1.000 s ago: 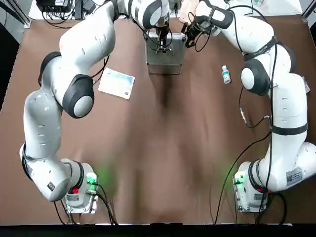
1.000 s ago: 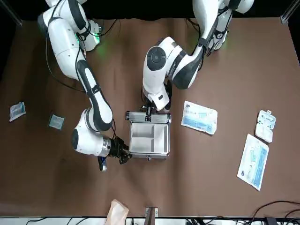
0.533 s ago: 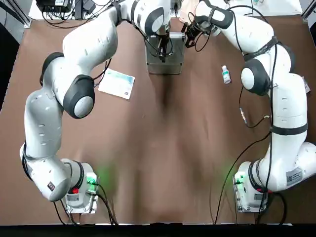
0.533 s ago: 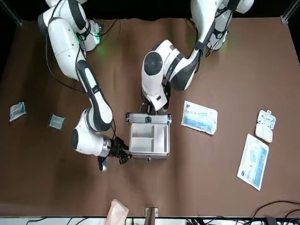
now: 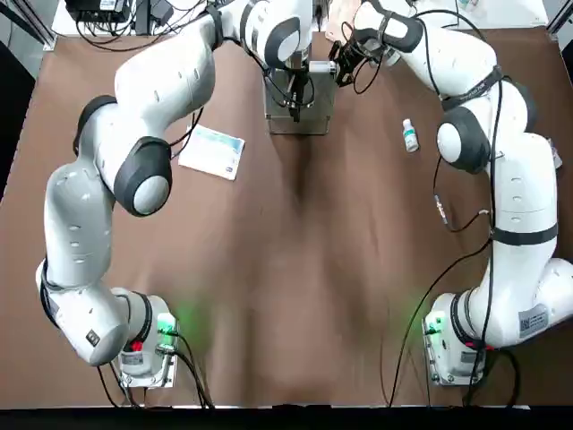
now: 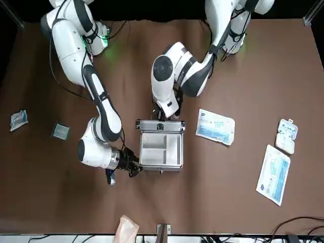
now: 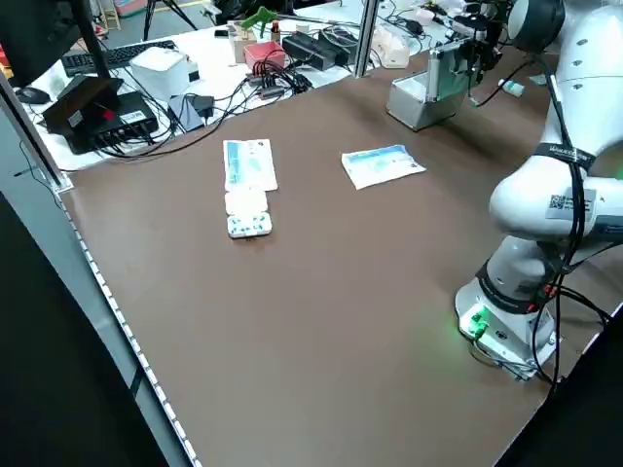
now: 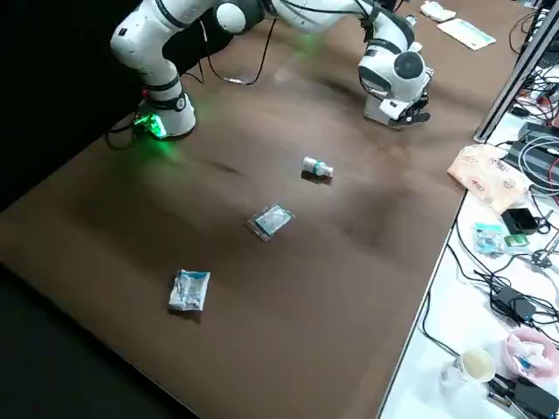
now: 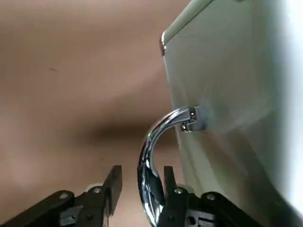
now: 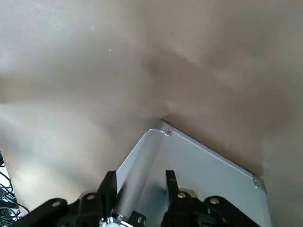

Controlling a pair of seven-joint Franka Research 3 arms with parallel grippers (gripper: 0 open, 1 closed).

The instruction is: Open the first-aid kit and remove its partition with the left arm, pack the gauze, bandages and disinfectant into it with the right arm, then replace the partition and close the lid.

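Observation:
The first-aid kit (image 6: 161,163) stands open at the far middle of the table, its lid (image 6: 160,125) upright on the robot's side. The white partition (image 6: 158,147) lies inside. My left gripper (image 6: 165,115) hangs at the lid, open, with the wire handle (image 9: 152,158) between its fingers (image 9: 112,185). My right gripper (image 6: 133,167) is at the kit's side near its far corner, shut on the case's edging (image 10: 135,165). The disinfectant (image 5: 409,134) lies on the table beside the right arm. Two small packets (image 8: 272,220) (image 8: 189,290) lie farther out on that side.
A flat blue-white pack (image 5: 212,150) lies left of the kit. Farther left are a second flat pack (image 6: 273,174) and a small white box (image 6: 286,135). Cables and clutter line the shelf (image 7: 292,49) past the table's far edge.
The left wrist has turned and shifted slightly toward the robot's side at the lid. The kit, right gripper and loose items have stayed put.

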